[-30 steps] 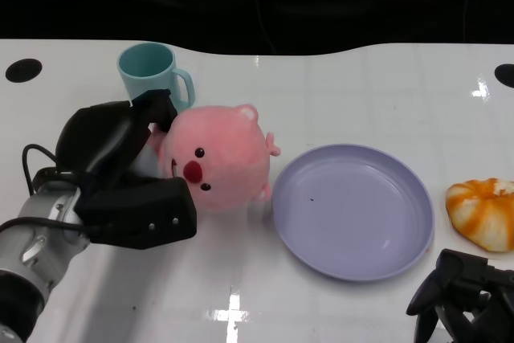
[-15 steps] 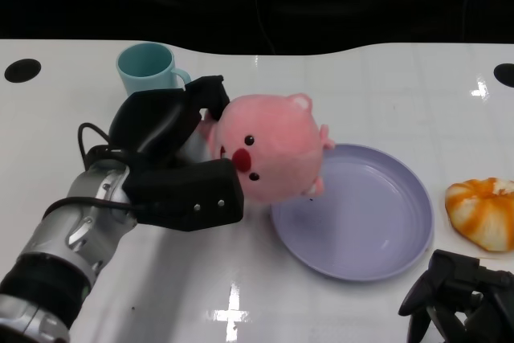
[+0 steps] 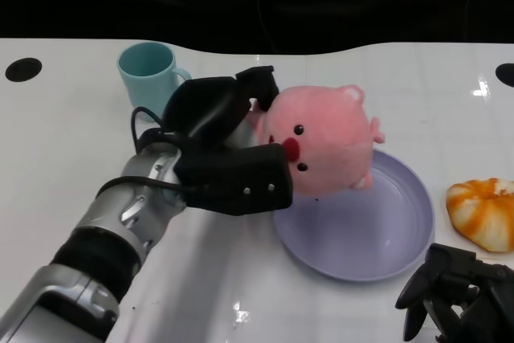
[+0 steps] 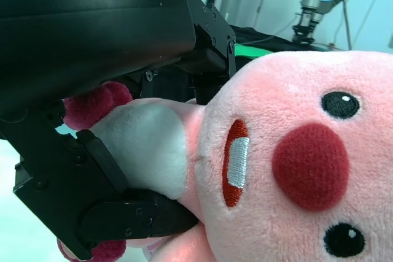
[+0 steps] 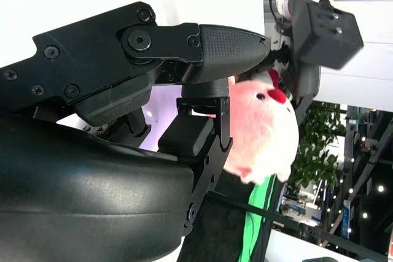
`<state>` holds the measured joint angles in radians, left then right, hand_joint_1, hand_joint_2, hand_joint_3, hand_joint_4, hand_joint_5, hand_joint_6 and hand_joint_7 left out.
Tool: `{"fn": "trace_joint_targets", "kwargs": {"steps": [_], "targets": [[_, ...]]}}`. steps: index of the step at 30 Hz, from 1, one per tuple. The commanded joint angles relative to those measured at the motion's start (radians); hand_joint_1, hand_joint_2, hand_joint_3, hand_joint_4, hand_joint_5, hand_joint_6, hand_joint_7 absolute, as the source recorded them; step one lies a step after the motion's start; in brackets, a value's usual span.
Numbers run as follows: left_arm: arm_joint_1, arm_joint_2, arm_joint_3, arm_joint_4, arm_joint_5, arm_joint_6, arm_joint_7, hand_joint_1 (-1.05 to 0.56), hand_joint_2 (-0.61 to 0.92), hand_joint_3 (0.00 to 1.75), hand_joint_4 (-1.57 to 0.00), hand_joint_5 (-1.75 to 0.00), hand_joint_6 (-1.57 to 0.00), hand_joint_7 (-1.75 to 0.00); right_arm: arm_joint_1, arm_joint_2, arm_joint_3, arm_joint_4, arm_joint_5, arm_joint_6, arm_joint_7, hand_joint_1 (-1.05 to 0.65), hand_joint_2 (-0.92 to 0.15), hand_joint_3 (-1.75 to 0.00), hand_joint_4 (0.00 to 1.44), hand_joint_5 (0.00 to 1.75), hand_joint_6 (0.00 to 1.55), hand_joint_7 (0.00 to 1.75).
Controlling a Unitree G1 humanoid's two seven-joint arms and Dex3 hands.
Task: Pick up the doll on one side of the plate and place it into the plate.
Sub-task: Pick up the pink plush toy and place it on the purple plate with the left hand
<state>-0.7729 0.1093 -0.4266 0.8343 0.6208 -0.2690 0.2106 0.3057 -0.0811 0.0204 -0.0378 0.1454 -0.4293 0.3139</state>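
My left hand (image 3: 225, 146) grips a round pink plush doll (image 3: 321, 140) and holds it in the air over the left rim of the lavender plate (image 3: 385, 230). The left wrist view is filled by the doll's face (image 4: 307, 164), with my left hand's fingers (image 4: 116, 213) wrapped around its pale side. My right hand (image 3: 458, 295) hovers over the table's front right, fingers curled, holding nothing. The right wrist view shows that hand's own black fingers (image 5: 202, 44) up close, with the doll (image 5: 261, 130) beyond them.
A teal mug (image 3: 151, 71) stands at the back left, behind my left forearm. An orange and white bun-shaped toy (image 3: 486, 210) lies right of the plate. The white table's dark far edge runs across the top.
My left hand has lifted the doll off the table and carried it to the right, from beside the mug to above the plate's left rim. My right hand has hardly moved.
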Motion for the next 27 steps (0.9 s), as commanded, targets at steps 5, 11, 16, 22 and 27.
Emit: {"fn": "trace_joint_targets", "kwargs": {"steps": [5,11,16,22,27], "targets": [[-0.052,-0.052,-0.012,0.034,-0.003,0.031,-0.023,-0.18,0.43,1.23,-0.95,-1.75,-0.76,-1.75,0.001,-0.006,-0.007,0.003,-0.005,-0.014,-0.009,-0.76,-0.89,-0.49,0.87,1.54,0.83,1.22],[-0.088,-0.106,-0.046,0.080,0.009,0.060,-0.033,-0.18,0.45,1.16,-0.92,-1.75,-0.72,-1.75,0.011,-0.006,-0.005,-0.008,-0.010,-0.019,-0.010,-0.77,-0.90,-0.47,0.86,1.53,0.83,1.22],[-0.111,-0.131,-0.062,0.122,0.008,0.062,-0.037,-0.19,0.45,1.11,-0.92,-1.75,-0.71,-1.75,0.021,-0.005,0.002,-0.025,-0.017,-0.012,-0.015,-0.78,-0.91,-0.46,0.86,1.54,0.83,1.21],[-0.139,-0.170,-0.084,0.176,0.014,0.076,-0.048,-0.19,0.47,1.04,-0.92,-1.75,-0.71,-1.75,0.031,-0.005,0.010,-0.042,-0.018,-0.008,-0.021,-0.78,-0.92,-0.44,0.85,1.53,0.83,1.21],[-0.157,-0.206,-0.085,0.206,0.002,0.119,-0.088,-0.20,0.49,1.01,-0.92,-1.75,-0.72,-1.75,0.042,-0.009,0.012,-0.058,-0.021,-0.006,-0.022,-0.79,-0.92,-0.42,0.85,1.53,0.83,1.20]]}}
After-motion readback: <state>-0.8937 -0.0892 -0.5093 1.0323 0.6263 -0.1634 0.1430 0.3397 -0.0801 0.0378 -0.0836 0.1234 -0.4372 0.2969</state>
